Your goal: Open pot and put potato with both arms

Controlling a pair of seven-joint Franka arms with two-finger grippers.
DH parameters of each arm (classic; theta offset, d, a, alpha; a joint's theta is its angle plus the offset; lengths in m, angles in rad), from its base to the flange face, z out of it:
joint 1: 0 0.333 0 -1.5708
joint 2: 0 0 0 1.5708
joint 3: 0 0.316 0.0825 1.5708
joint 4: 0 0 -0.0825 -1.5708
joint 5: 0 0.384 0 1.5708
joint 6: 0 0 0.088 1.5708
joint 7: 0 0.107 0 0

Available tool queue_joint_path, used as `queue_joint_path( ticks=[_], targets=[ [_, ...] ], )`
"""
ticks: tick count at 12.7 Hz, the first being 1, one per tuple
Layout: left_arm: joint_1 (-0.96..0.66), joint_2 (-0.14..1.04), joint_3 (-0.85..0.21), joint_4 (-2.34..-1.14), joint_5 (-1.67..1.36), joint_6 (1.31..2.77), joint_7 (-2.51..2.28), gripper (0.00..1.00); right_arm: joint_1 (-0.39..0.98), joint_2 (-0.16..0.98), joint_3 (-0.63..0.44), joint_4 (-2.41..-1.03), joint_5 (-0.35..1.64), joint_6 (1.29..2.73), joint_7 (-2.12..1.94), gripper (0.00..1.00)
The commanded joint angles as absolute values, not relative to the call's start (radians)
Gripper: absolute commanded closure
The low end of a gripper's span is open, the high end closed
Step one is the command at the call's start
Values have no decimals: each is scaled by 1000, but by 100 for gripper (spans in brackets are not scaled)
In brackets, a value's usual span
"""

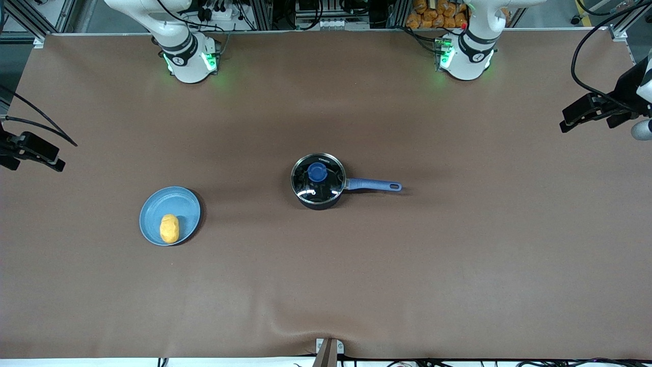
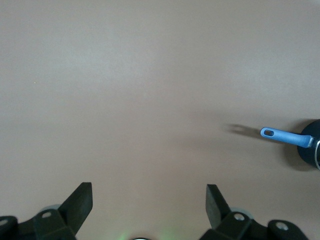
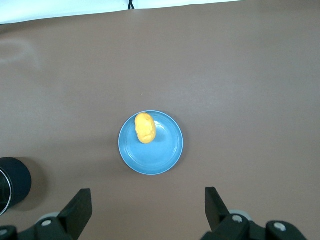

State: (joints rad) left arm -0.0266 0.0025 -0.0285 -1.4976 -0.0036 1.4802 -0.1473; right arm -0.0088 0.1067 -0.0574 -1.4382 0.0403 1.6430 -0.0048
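The black pot (image 1: 318, 182) stands mid-table with its clear glass lid on, blue knob (image 1: 317, 172) up, and its blue handle (image 1: 372, 184) pointing toward the left arm's end. The yellow-orange potato (image 1: 169, 229) lies on a light-blue plate (image 1: 153, 214) toward the right arm's end, nearer the front camera than the pot. My left gripper (image 2: 149, 200) is open and empty, high over bare table, with the pot handle (image 2: 285, 136) at the view's edge. My right gripper (image 3: 148, 202) is open and empty, high above the plate (image 3: 160, 155) and potato (image 3: 145, 128).
The table is covered by a brown cloth (image 1: 458, 255). My black grippers with cables are held up over both table ends (image 1: 601, 109) (image 1: 30, 150). The arms' bases with green lights (image 1: 191, 58) (image 1: 466, 53) stand along the edge farthest from the front camera.
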Motion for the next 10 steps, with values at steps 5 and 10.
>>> queue_joint_path(
  ticks=[5,10],
  targets=[
    [-31,6,-31,-1467,2,1473,-110,0,-25,94,-54,-1445,48,1620,-12,0],
    [-70,35,-60,-1468,-50,1474,-123,0,-18,147,-52,-1454,48,1620,-56,0]
  ],
)
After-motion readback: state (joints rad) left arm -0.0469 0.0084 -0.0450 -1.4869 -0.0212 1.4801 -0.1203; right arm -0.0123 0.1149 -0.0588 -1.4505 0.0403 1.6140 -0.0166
